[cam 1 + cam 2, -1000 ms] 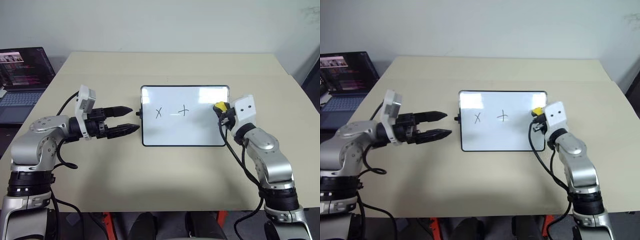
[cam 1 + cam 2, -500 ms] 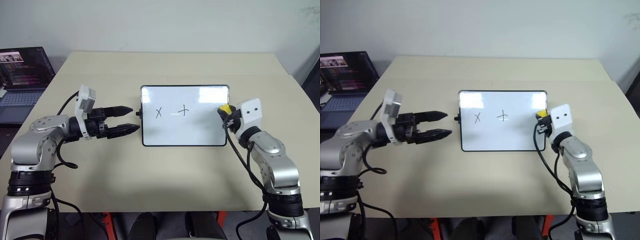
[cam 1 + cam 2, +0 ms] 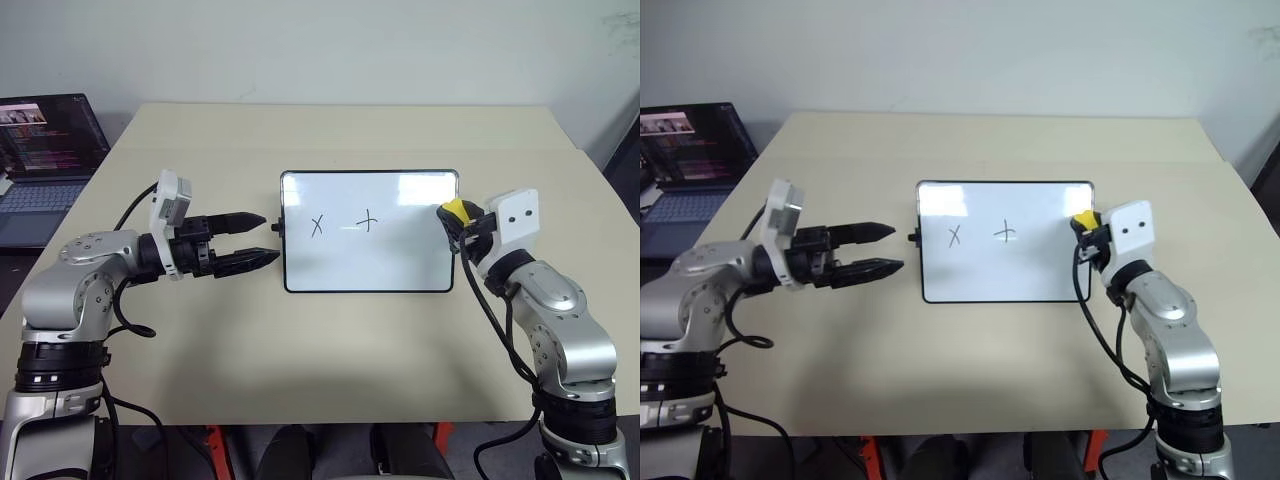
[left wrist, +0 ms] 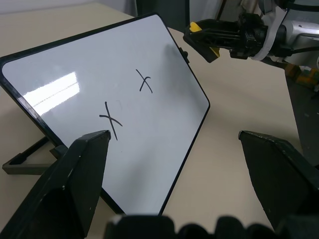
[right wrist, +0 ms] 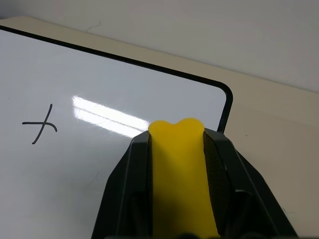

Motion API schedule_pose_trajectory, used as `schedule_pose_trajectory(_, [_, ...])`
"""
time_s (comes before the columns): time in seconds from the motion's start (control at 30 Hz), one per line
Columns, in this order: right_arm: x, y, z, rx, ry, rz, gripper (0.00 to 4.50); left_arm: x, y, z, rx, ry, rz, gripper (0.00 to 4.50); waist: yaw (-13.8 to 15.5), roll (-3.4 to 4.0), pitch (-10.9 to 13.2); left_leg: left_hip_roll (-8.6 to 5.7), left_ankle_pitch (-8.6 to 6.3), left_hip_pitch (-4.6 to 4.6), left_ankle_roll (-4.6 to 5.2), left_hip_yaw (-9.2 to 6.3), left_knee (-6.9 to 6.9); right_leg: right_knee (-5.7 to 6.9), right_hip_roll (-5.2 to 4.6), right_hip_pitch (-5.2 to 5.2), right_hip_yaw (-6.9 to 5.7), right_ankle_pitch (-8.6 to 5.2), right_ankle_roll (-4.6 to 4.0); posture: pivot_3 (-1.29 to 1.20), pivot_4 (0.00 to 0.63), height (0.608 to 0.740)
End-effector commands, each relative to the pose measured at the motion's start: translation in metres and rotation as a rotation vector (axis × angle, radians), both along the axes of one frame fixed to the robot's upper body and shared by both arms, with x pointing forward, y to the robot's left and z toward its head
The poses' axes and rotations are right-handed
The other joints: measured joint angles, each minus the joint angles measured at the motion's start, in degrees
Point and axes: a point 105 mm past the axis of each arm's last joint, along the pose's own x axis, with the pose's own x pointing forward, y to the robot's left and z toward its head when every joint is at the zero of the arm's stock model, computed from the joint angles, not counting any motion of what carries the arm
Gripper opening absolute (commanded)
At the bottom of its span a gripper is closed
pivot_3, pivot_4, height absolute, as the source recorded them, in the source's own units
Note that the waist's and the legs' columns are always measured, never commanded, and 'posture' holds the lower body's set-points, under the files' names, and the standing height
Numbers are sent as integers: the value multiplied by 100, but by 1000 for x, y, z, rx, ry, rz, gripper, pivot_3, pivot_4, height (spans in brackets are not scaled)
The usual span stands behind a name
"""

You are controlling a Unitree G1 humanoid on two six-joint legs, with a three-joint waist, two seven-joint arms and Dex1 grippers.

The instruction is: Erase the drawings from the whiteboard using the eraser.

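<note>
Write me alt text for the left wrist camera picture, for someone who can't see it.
A white whiteboard with a thin black frame stands tilted on a beige table, with two black marks, an X and a plus, drawn on it. The left gripper is open in the foreground, and past the board's far edge the right gripper is shut on a yellow eraser.
</note>
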Motion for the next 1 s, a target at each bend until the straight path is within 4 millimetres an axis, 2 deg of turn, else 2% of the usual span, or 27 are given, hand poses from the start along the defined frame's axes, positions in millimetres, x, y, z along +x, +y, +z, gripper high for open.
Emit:
schedule_pose_trajectory(0.03, [-2, -1, 12, -5, -54, -2, 1099, -1, -1, 12, 4, -49, -15, 4500, 0, 0, 0, 0, 0, 0, 0, 0, 0, 0, 0, 0, 0, 0, 0, 0, 150, 740])
schedule_pose_trajectory(0.27, [2, 1, 15, -10, -62, 6, 1099, 0, -1, 12, 4, -48, -15, 4500, -1, 0, 0, 0, 0, 0, 0, 0, 0, 0, 0, 0, 0, 0, 0, 0, 150, 740])
schedule_pose_trajectory(0.7, [27, 65, 26, 24, -110, 167, 1099, -2, 2, 10, 3, -49, 14, 4500, -5, 0, 0, 0, 0, -1, 0, 1, 1, 0, -1, -2, 1, 0, 0, 0, 150, 740])
schedule_pose_trajectory(1.0, [34, 104, 25, 25, -121, 270, 1099, -3, 4, 10, 5, -52, 29, 4500, -7, 1, 0, 0, 0, -2, -1, 1, 0, 0, -1, -5, 1, 0, -1, 0, 150, 740])
